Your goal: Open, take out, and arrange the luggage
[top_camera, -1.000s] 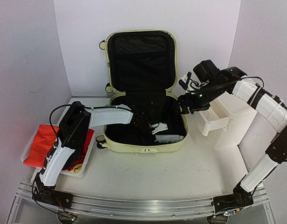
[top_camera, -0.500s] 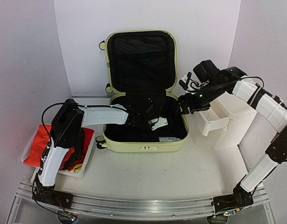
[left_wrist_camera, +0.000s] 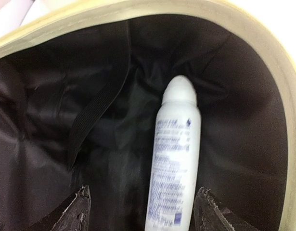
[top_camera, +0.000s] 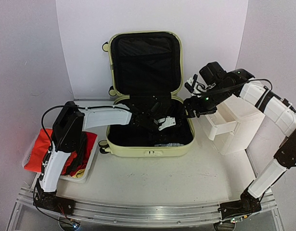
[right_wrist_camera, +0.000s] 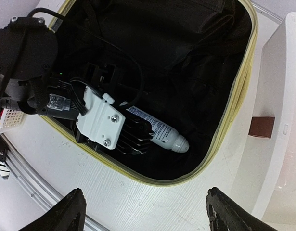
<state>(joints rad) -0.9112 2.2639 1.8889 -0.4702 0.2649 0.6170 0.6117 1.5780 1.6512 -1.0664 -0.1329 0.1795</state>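
**Q:** Left-hand fingers: condition?

**A:** From where I stand, the left gripper [left_wrist_camera: 145, 215] is partly open. Its black fingertips [left_wrist_camera: 82, 211] are well apart and hold nothing. A white aerosol can with a domed cap and blue print [left_wrist_camera: 174, 154] lies lengthwise between them on the black lining, cap pointing away from the wrist. It sits closer to one finger, and I cannot tell whether it touches it. A black elastic strap [left_wrist_camera: 90, 120] runs across the lining beside the can.

**Q:** Location of the luggage?

**A:** The large pale yellow-green hard-shell suitcase [top_camera: 148, 152] stands open on the white table [top_camera: 162, 187]. Its base lies flat and its lid is upright against the back wall. The left arm reaches in over the left rim, and its gripper hangs inside the base. The can lies near the front rim.

**Q:** Right-hand fingers?

**A:** The right gripper [right_wrist_camera: 150, 214] has its jaws parted and is empty. It hangs at the suitcase's right rim, beside a white plastic drawer box [top_camera: 244, 120] that has one drawer pulled out.

**Q:** Other items?

**A:** A white mesh basket [top_camera: 87, 166] sits left of the suitcase. It holds a red-orange cloth [top_camera: 39, 149].
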